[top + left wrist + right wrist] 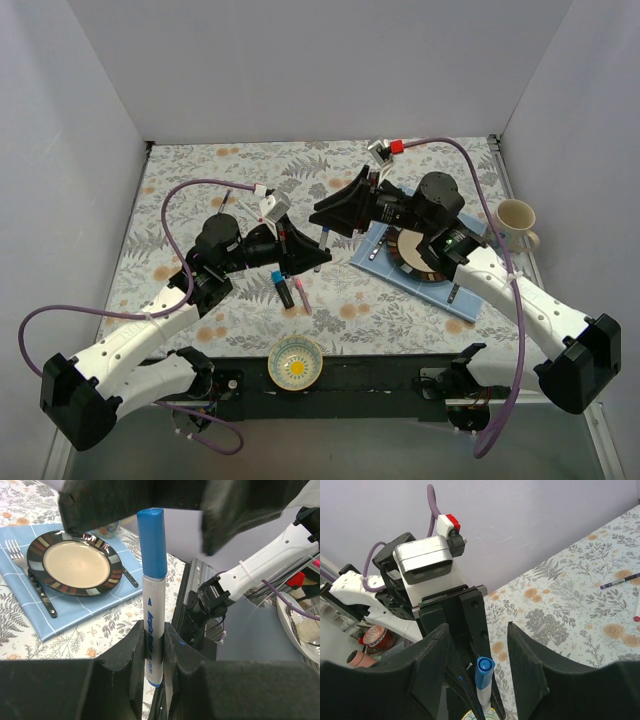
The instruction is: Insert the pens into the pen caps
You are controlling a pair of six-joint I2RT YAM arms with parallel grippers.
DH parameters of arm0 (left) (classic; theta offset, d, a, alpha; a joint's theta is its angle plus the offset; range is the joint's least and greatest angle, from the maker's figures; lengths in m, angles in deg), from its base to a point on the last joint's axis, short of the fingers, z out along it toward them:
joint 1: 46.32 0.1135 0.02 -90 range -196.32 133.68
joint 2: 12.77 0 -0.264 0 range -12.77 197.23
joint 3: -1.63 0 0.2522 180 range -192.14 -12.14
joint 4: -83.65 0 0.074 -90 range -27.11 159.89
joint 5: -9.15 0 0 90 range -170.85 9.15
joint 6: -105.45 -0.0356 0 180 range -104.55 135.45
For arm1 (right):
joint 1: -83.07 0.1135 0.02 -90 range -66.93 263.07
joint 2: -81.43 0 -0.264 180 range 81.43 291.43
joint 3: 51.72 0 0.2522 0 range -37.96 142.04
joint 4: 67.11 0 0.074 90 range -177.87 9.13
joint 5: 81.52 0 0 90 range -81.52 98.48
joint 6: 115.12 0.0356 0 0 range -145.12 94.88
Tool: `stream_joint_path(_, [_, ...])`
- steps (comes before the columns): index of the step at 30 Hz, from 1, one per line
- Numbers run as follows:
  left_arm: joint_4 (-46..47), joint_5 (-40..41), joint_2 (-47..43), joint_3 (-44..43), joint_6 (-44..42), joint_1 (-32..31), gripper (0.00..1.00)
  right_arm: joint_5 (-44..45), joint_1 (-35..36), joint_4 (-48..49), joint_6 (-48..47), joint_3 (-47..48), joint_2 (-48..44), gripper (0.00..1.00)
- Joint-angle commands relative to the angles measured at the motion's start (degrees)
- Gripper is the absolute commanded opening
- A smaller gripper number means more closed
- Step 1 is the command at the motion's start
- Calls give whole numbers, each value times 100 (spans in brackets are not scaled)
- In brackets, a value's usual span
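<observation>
One white pen (151,615) is pinched in the left gripper (152,642), whose two fingers (129,655) press against its lower barrel from either side. Its long axis runs crosswise to those fingers. The blue cap (152,542) sits on the far end and points at the right gripper (170,507). That gripper's jaws stand spread, one dark finger on each side of the capped end, and neither touches it. From the right wrist camera the capped end shows low in the gap between them, with free space on both sides.

Below and just beside the left gripper, a black marker (284,289) with a light-blue end and a pink pen (303,296) lie on the floral tablecloth (200,170). A dark thin pen (620,581) lies well apart from the right gripper. To the right gripper's side, a stripe-rimmed plate (75,565) rests on a blue cloth (80,617), with a fork (15,552) beside it. Plain white walls (300,70) enclose the table on three sides.
</observation>
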Motion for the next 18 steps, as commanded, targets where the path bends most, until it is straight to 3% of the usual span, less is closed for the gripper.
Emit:
stream_joint_path(1, [153, -6, -77, 74, 13, -8, 0, -122, 42, 508, 108, -159, -61, 54])
stream_joint_path(2, [162, 3, -77, 74, 22, 0, 0, -122, 42, 517, 108, -186, -70, 51])
stream_joint_path(9, [609, 327, -305, 189, 267, 1, 0, -236, 121, 482, -6, -651, -158, 2])
stream_joint_path(14, [856, 364, -200, -4, 523, 132, 0, -263, 218, 290, -304, -1047, -272, 1])
stream_joint_path(18, [1434, -268, -77, -119, 891, 483, 0, -701, 253, 210, -524, -1196, -229, 1])
